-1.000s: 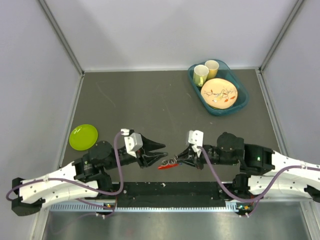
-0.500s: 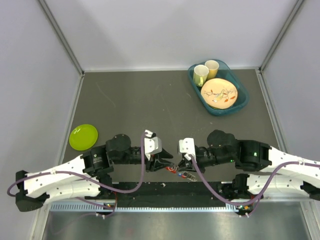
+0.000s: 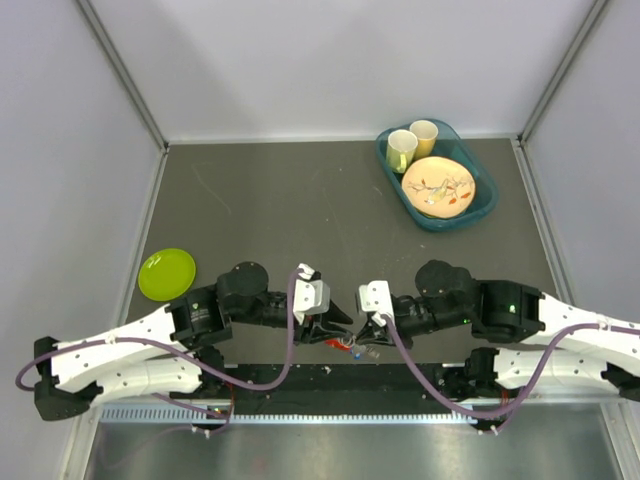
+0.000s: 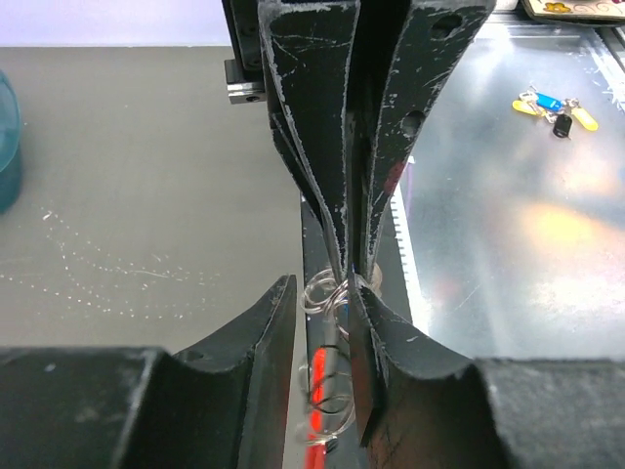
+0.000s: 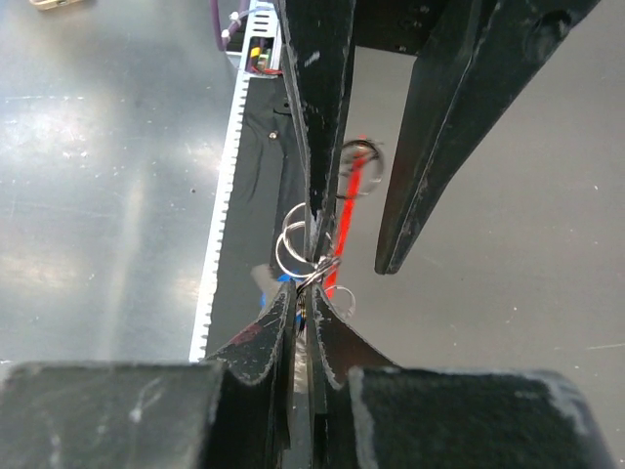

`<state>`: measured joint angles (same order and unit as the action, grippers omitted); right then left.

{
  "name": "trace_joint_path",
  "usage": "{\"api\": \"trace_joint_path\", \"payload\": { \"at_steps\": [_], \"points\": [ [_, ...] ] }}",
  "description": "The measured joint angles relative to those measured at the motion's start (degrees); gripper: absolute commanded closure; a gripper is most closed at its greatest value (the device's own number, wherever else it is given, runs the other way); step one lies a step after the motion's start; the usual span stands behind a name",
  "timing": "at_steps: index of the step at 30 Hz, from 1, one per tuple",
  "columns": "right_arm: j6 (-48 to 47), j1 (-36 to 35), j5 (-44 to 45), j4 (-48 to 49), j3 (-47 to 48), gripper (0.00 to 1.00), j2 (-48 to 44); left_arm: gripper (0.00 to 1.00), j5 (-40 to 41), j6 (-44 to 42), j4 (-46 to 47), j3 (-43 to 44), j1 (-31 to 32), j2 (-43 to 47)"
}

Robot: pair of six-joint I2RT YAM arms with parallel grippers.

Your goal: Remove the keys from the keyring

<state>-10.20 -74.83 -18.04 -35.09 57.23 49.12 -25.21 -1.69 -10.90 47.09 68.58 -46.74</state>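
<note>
Change: left gripper (image 3: 337, 322) brought in a little from close by over the last second, now nose to nose with right gripper (image 3: 362, 333); keys (image 3: 350, 343) carried nearer the near edge of the bench (image 3: 300, 200)
Right gripper: fingers pressed together, clamped on the keyring (image 5: 293, 246)
Left gripper: fingers apart, straddling the red key (image 5: 344, 210) and a coil of the keyring; nothing pinched yet
Keys: between the two grippers; red key hanging inside the left gap, blue key (image 5: 282, 279) only a sliver beside the right fingertips; both seemingly threaded on the keyring
Meaning: approach looks finished, two-armed hold about to start; no key off yet
Next: likely closing the left gripper on the red key, then working it round the coil against the right's hold
Risk: thin wire, apt to twist or slip out of the clamp
</note>
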Motion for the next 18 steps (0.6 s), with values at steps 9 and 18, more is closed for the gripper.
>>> {"api": "trace_joint_path", "payload": {
  "at_steps": [9,18],
  "points": [
    [-0.8,0.0,0.2,-0.1,0.0,1.0,-1.8,0.69,-0.3,-1.8,-2.1,2.8,-1.5,0.2],
    [-1.4,0.0,0.7,-0.2,-0.1,1.0,-1.9,0.69,-2.3,-3.2,-2.8,3.4,-1.8,-2.6]
  ]
}}
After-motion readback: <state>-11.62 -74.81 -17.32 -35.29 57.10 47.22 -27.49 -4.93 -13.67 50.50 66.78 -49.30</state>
